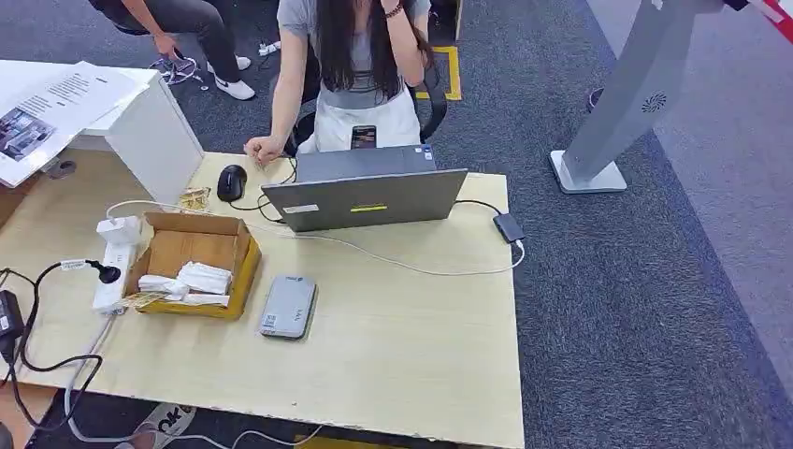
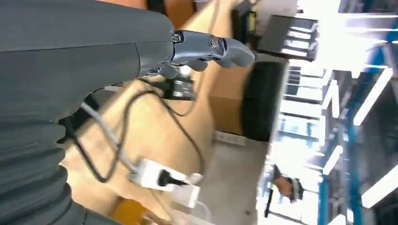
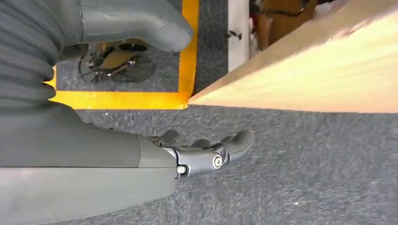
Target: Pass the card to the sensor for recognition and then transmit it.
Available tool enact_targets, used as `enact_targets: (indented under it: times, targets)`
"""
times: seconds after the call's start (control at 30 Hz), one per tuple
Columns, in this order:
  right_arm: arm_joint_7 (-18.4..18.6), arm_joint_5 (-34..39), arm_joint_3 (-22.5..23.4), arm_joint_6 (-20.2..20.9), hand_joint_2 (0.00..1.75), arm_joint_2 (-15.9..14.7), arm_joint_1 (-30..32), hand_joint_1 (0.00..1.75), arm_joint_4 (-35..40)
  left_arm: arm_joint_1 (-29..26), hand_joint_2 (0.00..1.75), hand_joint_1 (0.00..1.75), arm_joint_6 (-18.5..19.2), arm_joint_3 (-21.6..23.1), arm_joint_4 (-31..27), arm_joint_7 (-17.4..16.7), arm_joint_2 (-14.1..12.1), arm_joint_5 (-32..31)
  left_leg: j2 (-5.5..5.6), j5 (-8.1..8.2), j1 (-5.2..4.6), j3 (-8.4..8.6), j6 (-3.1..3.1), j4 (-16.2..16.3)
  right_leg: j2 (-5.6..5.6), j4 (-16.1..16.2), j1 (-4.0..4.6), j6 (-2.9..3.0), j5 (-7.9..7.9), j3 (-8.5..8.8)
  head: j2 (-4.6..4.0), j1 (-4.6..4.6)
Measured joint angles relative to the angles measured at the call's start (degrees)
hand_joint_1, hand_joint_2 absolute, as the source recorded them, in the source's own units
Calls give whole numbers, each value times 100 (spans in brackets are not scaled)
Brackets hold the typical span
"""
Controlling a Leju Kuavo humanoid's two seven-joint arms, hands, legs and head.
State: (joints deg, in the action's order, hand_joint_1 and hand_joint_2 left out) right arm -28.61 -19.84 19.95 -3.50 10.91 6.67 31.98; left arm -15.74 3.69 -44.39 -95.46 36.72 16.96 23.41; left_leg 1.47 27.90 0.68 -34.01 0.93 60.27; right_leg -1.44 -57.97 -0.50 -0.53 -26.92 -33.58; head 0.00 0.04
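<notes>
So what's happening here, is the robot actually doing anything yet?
Not yet. Both robot hands hold nothing: the left hand hangs beside the table near the white power strip, and the right hand hangs over the grey carpet below the table edge. On the table lie a grey card reader, an open cardboard box of white packets and a laptop. A person sits behind it, one hand by the mouse.

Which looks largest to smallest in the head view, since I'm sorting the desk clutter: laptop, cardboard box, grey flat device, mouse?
1. Laptop
2. Cardboard box
3. Grey flat device
4. Mouse
The mouse lies farther from the camera than the grey device, but the difference looks too large for that to change the order.
</notes>
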Motion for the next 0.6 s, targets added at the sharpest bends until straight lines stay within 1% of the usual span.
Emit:
enact_targets:
  times: [0.1,0.2,0.37,0.4,0.5,0.6]
  targets:
    - [7,-178,277,18,175,-2,-100,0,-208,0,175,0,-4,2,-478,2,33,13,0,0,0,2,0,0,0,0,1,0,0,0,0,-2]
    - [90,-304,590,22,175,-2,-211,0,-433,3,175,0,-15,46,-1018,7,76,-70,-1,0,0,6,0,0,-1,0,1,0,0,0,0,4]
    - [499,-490,1063,-79,175,-42,-358,0,-768,61,175,0,-66,252,-1840,17,129,-365,-2,0,-1,7,0,0,-2,0,0,0,1,3,0,0]
    - [628,-540,1165,-126,175,-59,-383,0,-837,96,175,0,-79,294,-2023,17,140,-449,-2,0,-1,7,0,0,-2,0,0,0,1,3,0,-2]
    - [951,-643,1380,-219,175,-103,-445,0,-986,125,175,0,-116,451,-2406,20,144,-691,-5,0,-1,8,0,0,-4,0,0,-1,2,2,0,0]
    - [1237,-737,1509,-295,175,-140,-480,0,-1091,138,175,0,-313,699,-2646,22,55,-971,-5,0,-1,8,0,0,-4,0,0,-1,2,2,0,-2]
